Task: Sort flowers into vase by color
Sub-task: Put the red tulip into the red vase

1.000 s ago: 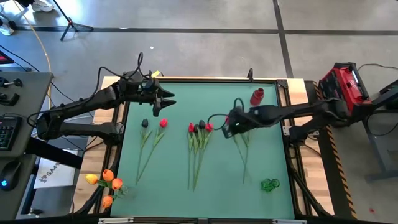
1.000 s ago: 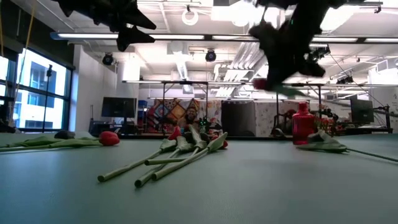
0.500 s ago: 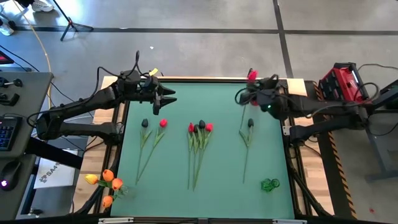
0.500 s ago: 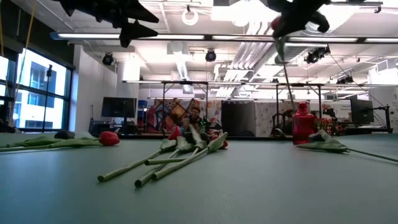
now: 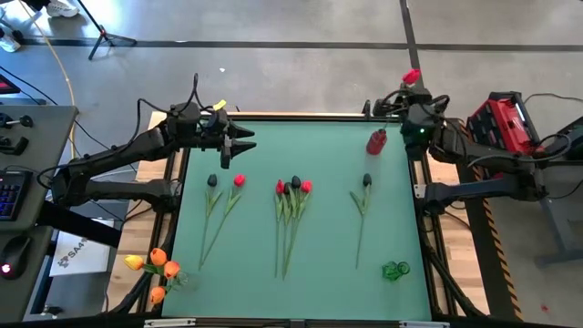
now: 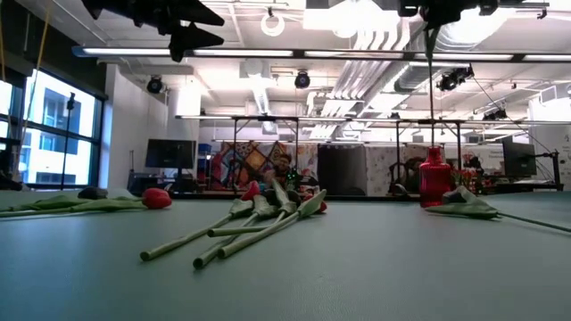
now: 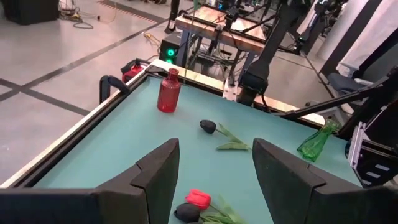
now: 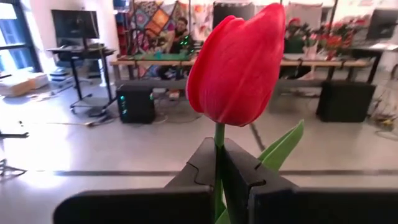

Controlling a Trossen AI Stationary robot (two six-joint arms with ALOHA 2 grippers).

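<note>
Green surface [image 5: 319, 273], workshop room behind. Right gripper [image 5: 412, 95] pinching red tulip [image 8: 239, 62] stem, bud up, apparently above red vase [image 5: 376, 141] at far right edge. Left gripper [image 5: 239, 141] spread, hovering far left. Dark tulip [image 5: 366, 180], red-dark bunch [image 5: 291, 188] lying mid-surface; green vase [image 5: 395, 270] toppled; orange tulips [image 5: 155, 264] off left edge.

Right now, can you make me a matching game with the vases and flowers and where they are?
Things:
1. red vase
2. green vase
3. orange tulips
4. red tulip held by the right end effector

Places:
A. lying at the table's near right corner
B. lifted above the table's far right corner
C. off the mat at the near left corner
D. standing on the mat by the far right edge

Pairs: 1-D, 2-A, 3-C, 4-B
</note>
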